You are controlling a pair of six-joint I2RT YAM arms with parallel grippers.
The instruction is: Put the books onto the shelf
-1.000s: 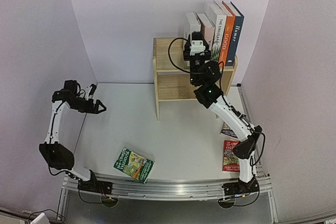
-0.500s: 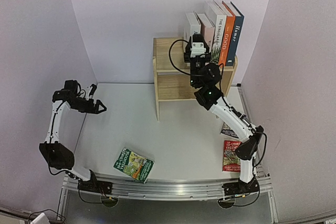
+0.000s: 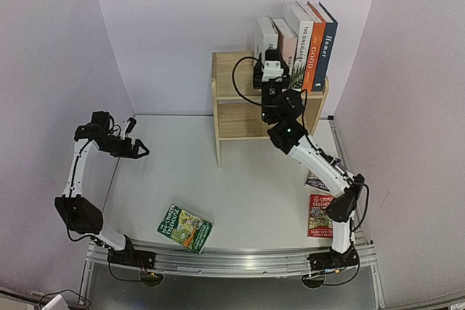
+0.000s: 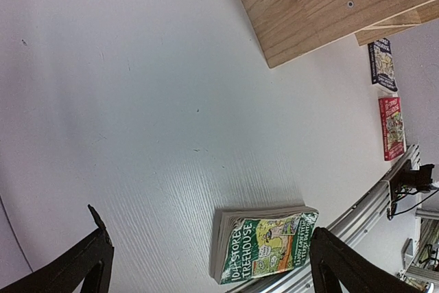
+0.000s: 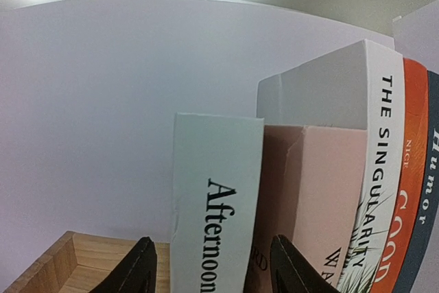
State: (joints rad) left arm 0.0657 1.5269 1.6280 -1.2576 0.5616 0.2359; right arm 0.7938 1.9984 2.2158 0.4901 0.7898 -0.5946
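Five books stand upright on top of the wooden shelf (image 3: 236, 117): white "Afternoon" (image 3: 266, 33), a pink one (image 3: 285, 38), white "The Singularity" (image 3: 300, 27), orange "GOOD" (image 3: 313, 41) and dark blue "Humor" (image 3: 328, 41). My right gripper (image 3: 272, 63) is at the shelf top. In the right wrist view my right gripper (image 5: 211, 252) straddles the "Afternoon" book (image 5: 216, 197), with a small gap on each side. My left gripper (image 3: 142, 149) hangs open over the left of the table. A green Treehouse book (image 3: 185, 228) lies flat near the front edge and shows below my left gripper (image 4: 206, 228).
A red Treehouse paperback (image 3: 319, 215) and a darker one (image 3: 317, 180) lie flat at the right, beside the right arm's lower links. The shelf's lower tier (image 3: 243, 127) holds nothing visible. Lilac walls close in the back and both sides. A metal rail (image 3: 232, 260) runs along the front.
My right gripper's jaws have spread a little off the sides of the "Afternoon" book. My left gripper has drifted slightly to the right. The books have not moved.
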